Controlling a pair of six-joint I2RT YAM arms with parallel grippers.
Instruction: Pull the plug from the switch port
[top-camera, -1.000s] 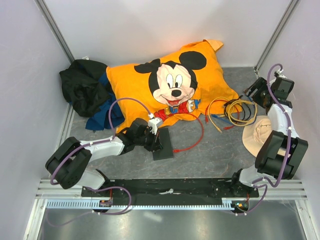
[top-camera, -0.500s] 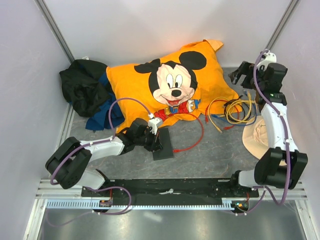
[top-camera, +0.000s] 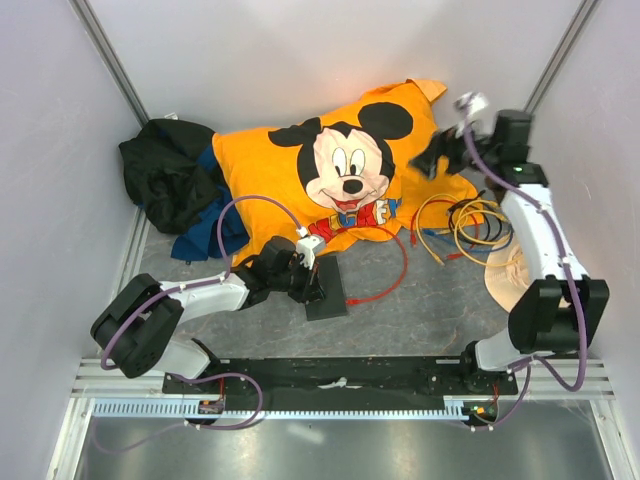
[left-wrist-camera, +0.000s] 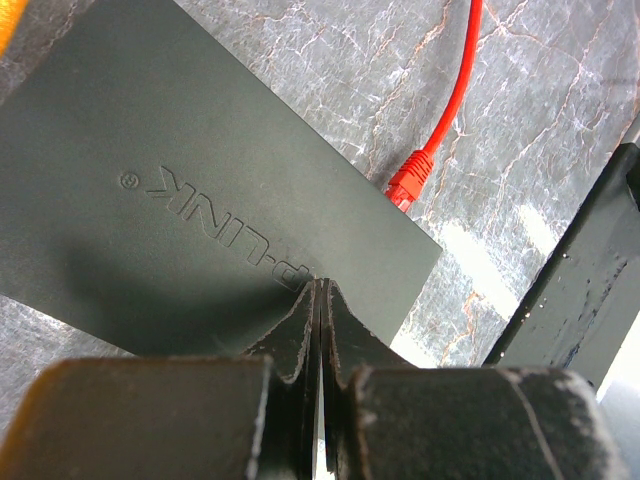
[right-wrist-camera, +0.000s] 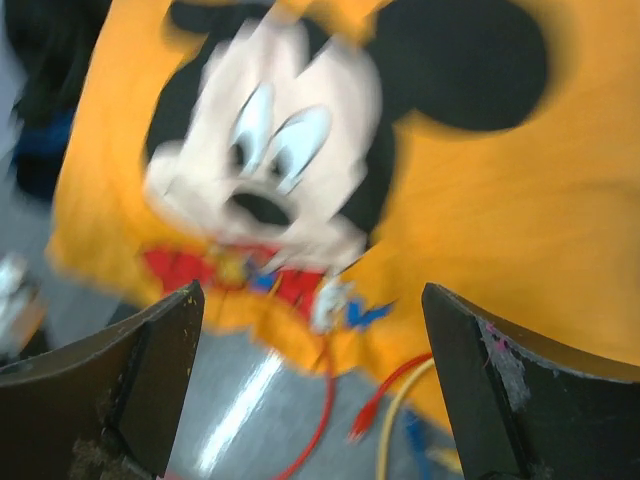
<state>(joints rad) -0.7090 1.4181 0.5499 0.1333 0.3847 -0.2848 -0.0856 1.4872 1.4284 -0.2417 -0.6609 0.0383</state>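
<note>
The switch (top-camera: 327, 285) is a flat dark box on the grey floor in front of the pillow. In the left wrist view the switch (left-wrist-camera: 180, 190) shows embossed lettering, and the red plug (left-wrist-camera: 405, 186) sits in its far edge. Its red cable (top-camera: 392, 275) curves away toward the pillow. My left gripper (top-camera: 312, 283) is shut, with its tips resting on the switch top (left-wrist-camera: 320, 288). My right gripper (top-camera: 430, 158) is open and empty, raised over the pillow's right part. Its wrist view (right-wrist-camera: 310, 340) is blurred.
A big orange Mickey Mouse pillow (top-camera: 345, 170) lies at the back. A black cloth heap (top-camera: 165, 180) and a blue cloth (top-camera: 205, 230) are at the left. A tangle of yellow cables (top-camera: 468, 222) and a beige hat (top-camera: 512, 270) lie at the right. Walls enclose three sides.
My right arm has swung from the back right corner leftward, out over the pillow. My left arm and the switch have not moved.
</note>
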